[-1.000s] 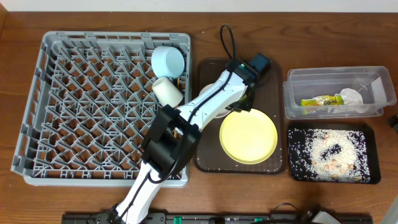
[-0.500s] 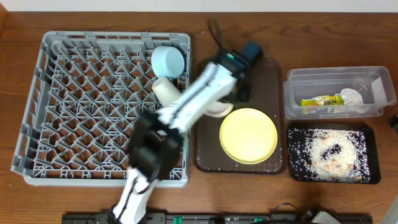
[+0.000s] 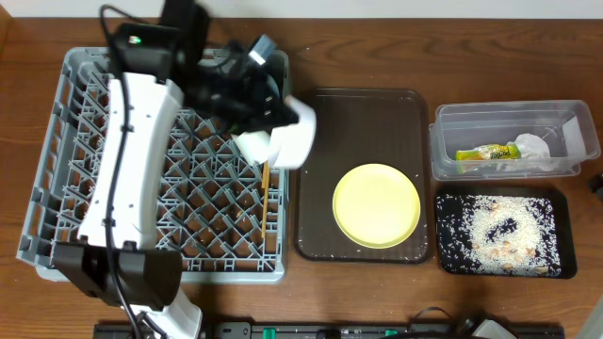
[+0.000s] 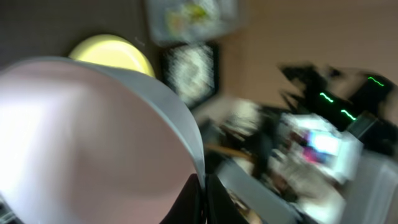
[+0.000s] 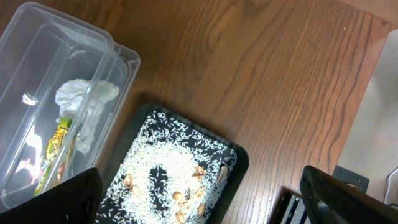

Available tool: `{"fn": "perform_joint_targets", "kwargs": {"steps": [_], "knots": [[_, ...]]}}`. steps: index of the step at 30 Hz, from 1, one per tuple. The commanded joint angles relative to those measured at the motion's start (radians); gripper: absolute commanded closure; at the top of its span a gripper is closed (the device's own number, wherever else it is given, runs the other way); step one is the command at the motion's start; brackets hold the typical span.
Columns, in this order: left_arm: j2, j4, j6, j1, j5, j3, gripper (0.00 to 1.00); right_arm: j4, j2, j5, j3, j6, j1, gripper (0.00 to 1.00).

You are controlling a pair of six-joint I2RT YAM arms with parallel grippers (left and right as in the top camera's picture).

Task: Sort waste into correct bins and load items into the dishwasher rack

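1. The right tool (image 5: 199,186) is spread wide and holds nothing. It hangs over the right end of the bench (image 3: 452,56), above the black tray and the clear tub.
2. The black tray (image 3: 440,235) sits at the near right of the bench. Loose white rice (image 3: 504,231) covers its floor, with a few tan scraps mixed in.
3. The yellow plate (image 3: 377,205) lies flat on the near right part of the brown serving tray (image 3: 358,118).
4. The clear tub (image 3: 499,118) stands just beyond the black tray. It contains the yellow-green wrapper (image 3: 488,151) and the crumpled napkin (image 3: 534,146), which touch each other.
5. The grey rack (image 3: 94,188) occupies the left of the bench, just beside the brown serving tray. The left arm (image 3: 132,169) reaches across it from the near edge to the far side.
6. The left tool (image 3: 267,111) is pinched on the rim of 1 white cup (image 3: 294,141). It holds the cup over the rack's right rim, by the serving tray's left edge.
7. The second white cup (image 3: 250,144) lies in the rack, just left of the held cup.
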Motion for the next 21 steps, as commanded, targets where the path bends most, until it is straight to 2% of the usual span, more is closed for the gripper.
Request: {"fn": "perform_joint_targets", "kwargs": {"steps": [1, 7, 12, 21], "knots": [[0.015, -0.097, 0.37, 0.062, 0.277, -0.061, 0.94, -0.002, -0.004, 0.005, 0.004, 0.0, -0.011, 0.01], [0.008, -0.097, 0.489, 0.095, 0.294, -0.255, 0.94, -0.002, -0.004, 0.005, 0.004, 0.0, -0.011, 0.01], [0.008, -0.073, 0.634, 0.132, 0.383, -0.458, 0.94, -0.002, -0.004, 0.005, 0.004, 0.0, -0.011, 0.01], [0.01, 0.072, 0.639, 0.265, 0.388, -0.69, 0.94, -0.002, -0.004, 0.005, 0.004, 0.0, -0.011, 0.01]]}}
